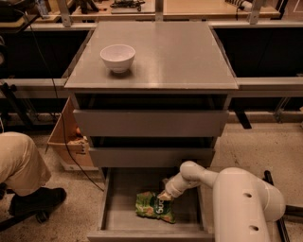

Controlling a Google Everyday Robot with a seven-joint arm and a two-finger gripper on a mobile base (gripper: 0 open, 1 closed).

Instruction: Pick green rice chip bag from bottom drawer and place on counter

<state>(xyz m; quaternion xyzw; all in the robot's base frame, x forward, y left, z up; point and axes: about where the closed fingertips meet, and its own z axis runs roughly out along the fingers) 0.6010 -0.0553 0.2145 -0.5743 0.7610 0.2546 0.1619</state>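
Observation:
The green rice chip bag (153, 207) lies crumpled on the floor of the open bottom drawer (118, 222), near its middle. My gripper (165, 194) reaches down into the drawer from the right on the white arm and sits at the bag's upper right edge, still open just above it. The counter (175, 52) is the grey slab on top of the cabinet, well above the gripper.
A white bowl (117, 57) stands on the counter's left part. Two closed grey drawers (151, 123) sit above the open one. A person's leg and shoe (21, 170) are at the left beside a cardboard box (66, 142). A tan workbench (189, 7) runs behind.

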